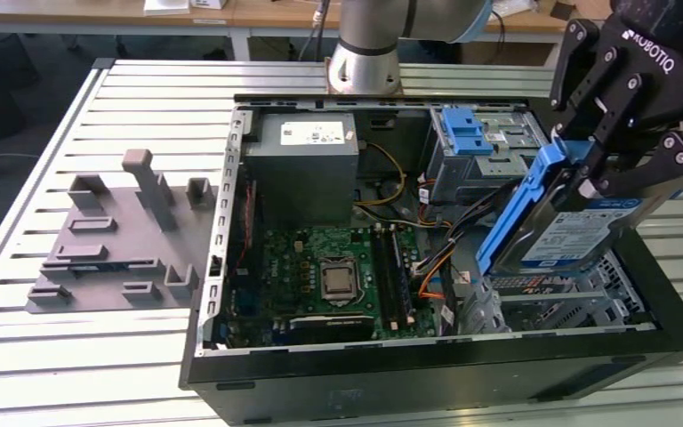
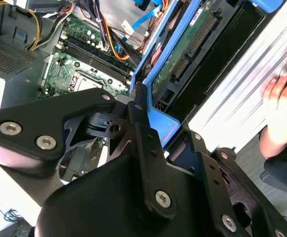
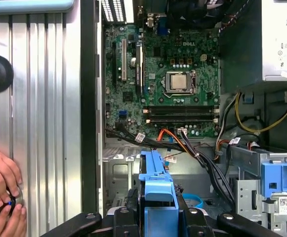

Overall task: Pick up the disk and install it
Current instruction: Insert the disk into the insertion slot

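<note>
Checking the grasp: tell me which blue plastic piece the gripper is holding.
The blue bracket on the disk, clamped in the gripper over the case. The other, the blue latch, sits apart on the drive cage.

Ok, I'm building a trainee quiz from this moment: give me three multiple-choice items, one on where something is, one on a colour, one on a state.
1. Where is the disk?
A. flat on the table
B. held over the open case
C. locked in the cage

2. What colour is the disk's bracket?
A. blue
B. red
C. yellow

3. How is the gripper?
A. open, away from the disk
B. open around the disk
C. shut on the disk

Answers:
1 B: the exterior view shows it tilted above the case, at that view's right.
2 A: the bracket along its edge is blue in both wrist views too.
3 C: the disk hangs clamped in it, resting on nothing.
</note>
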Controlling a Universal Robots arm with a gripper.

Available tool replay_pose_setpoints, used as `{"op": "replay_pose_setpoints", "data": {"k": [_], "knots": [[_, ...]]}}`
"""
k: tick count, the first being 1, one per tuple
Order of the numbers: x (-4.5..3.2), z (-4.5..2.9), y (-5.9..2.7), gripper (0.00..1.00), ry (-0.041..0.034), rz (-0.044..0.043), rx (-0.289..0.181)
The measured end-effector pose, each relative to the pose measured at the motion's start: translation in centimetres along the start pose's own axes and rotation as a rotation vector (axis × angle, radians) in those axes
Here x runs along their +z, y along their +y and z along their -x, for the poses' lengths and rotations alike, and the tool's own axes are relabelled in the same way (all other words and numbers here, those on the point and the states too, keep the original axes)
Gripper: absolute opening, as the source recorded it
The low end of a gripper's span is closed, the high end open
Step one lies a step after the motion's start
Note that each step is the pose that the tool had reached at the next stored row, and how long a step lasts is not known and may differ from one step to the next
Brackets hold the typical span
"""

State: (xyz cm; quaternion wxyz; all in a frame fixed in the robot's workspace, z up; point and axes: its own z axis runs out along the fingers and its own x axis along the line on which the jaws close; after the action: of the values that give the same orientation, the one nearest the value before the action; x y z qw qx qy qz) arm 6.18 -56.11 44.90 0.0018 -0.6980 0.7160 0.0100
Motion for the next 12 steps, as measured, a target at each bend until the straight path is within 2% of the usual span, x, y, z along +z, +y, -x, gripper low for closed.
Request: {"op": "replay_pose_setpoints", "data": {"k": [12], "knots": [[0.30, -0.05, -1.11, 0.36, 0.0002, 0.0000, 0.000]]}}
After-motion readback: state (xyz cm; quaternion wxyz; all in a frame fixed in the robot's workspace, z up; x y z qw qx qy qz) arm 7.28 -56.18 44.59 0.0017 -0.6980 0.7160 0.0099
